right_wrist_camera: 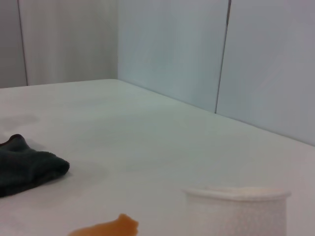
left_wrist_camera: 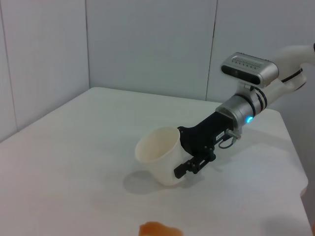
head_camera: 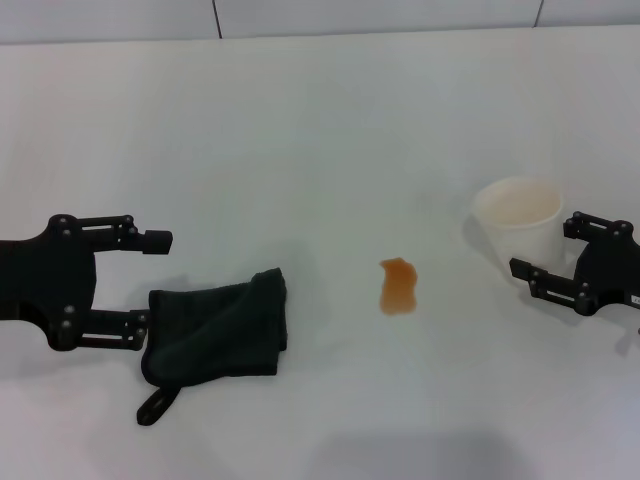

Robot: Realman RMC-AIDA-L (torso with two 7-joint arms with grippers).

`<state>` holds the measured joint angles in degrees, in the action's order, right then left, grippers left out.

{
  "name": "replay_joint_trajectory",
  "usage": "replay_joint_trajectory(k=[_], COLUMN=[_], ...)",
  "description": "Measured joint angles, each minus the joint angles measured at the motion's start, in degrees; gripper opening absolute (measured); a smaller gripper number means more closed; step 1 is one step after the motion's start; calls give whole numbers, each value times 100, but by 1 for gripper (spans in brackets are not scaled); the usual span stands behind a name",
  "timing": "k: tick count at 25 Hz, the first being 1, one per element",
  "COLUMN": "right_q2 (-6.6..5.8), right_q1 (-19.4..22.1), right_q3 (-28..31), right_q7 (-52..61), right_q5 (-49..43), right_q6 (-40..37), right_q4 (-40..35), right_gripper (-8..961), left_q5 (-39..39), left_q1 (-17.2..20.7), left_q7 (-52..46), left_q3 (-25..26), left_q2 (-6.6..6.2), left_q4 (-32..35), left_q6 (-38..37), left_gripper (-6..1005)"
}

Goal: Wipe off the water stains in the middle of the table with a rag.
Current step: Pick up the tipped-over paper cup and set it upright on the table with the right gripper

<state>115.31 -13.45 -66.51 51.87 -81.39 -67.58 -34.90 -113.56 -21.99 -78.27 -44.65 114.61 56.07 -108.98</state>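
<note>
- Head view: white table (head_camera: 320, 120), orange-brown water stains (head_camera: 398, 286) as one small blotch about mid-table, bare surface all round it.
- Rag (head_camera: 218, 330), dark, folded thick, lies to the robot's left of the blotch, apart from it; small loop tab sticks out at its near-left corner.
- Left gripper (head_camera: 149, 279) raised at the rag's left end, fingers spread wide, holding nothing. Near finger tip shows by the rag's left edge, far finger is off beyond the cloth.
- White paper cup (head_camera: 518, 222) tilted on the robot's right, well apart from the blotch.
- Right gripper (head_camera: 541, 253) right against the cup's right side, fingers parted, one either side of the lower wall; real grip or not, cannot tell.
- Left wrist view: cup (left_wrist_camera: 160, 160) with right gripper (left_wrist_camera: 183, 152) at its side, blotch edge (left_wrist_camera: 160, 229) nearer the camera.
- Right wrist view: cup rim (right_wrist_camera: 236, 194) close up, blotch (right_wrist_camera: 106, 227) and rag end (right_wrist_camera: 29, 169) beyond; own fingers not seen.
</note>
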Motion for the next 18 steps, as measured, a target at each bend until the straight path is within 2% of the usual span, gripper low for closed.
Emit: replay_joint_trajectory(k=[18], right_q2=[-19], right_q1=[116], right_q3=[11], right_q7=[437], right_q5=[-139], right_q6=[169], right_q4=[-117], right_gripper=[668], left_q5=[0], left_q1=[-92], left_q7=[-48], left_q3=[3], left_q2=[-14], left_q4=[7], left_q6=[10], left_gripper=[787])
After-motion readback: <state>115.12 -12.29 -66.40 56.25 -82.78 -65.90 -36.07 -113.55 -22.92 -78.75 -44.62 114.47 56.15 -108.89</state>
